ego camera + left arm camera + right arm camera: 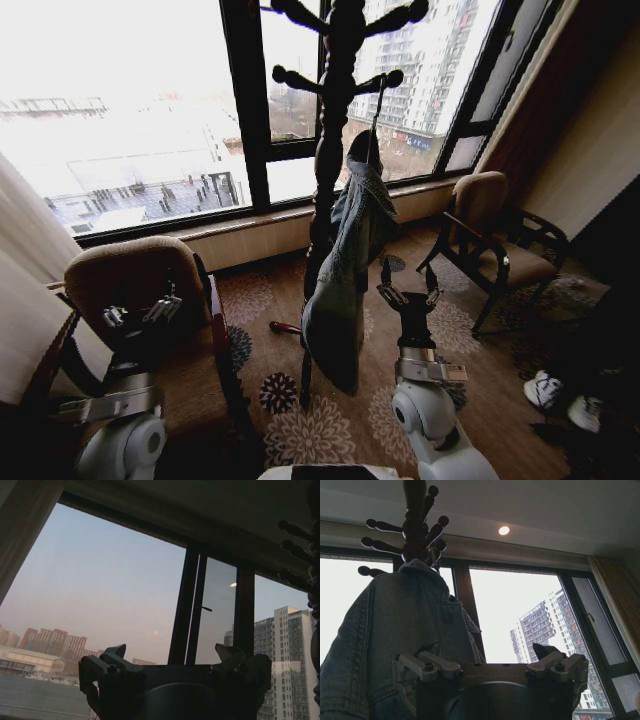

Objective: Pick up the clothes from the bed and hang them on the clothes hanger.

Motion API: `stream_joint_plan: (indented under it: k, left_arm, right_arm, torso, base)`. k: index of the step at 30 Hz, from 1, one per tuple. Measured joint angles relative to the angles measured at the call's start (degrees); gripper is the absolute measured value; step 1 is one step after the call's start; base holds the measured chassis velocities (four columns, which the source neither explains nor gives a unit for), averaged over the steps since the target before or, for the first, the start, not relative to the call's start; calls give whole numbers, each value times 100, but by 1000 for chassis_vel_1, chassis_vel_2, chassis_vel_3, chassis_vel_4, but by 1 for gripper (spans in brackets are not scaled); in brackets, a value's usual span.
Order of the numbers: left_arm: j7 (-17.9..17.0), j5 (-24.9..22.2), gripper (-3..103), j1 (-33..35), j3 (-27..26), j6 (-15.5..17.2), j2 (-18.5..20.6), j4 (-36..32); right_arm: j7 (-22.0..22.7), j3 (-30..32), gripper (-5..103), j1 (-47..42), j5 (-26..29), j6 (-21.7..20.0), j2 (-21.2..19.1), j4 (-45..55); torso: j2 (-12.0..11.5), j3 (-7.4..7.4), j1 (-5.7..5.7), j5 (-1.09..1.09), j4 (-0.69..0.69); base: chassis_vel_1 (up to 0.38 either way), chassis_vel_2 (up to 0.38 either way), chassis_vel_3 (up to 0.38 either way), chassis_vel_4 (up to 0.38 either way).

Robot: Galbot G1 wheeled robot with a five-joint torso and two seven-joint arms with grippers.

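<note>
Nearest, the right gripper (408, 297) stands spread and empty just beside the denim jacket (345, 270), seemingly having let go; the left gripper (140, 314), also spread, idles over an armchair (135, 275); beyond, the jacket hangs from the coat stand (335, 90), so the hanging looks done.

L gripper (138, 312) raised, jaws apart; R gripper (409, 295) raised, jaws apart, empty

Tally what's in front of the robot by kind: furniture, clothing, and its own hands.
Armchairs: 2, one on the left, one on the right
Coat stand: 1
Denim jacket, hanging on the stand: 1
Hands: 2, left hand and right hand, both open and empty
Total: 6
</note>
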Motion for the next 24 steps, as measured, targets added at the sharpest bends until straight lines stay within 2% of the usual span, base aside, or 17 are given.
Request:
stream_joint_plan:
  k: [24]
  left_arm:
    - [0,0,100,0,0,4,0,0]
  right_arm:
    - [1,0,100,2,4,-3,-1,0]
  torso:
    - [0,0,0,0,0]
  base:
    - [0,0,0,0]
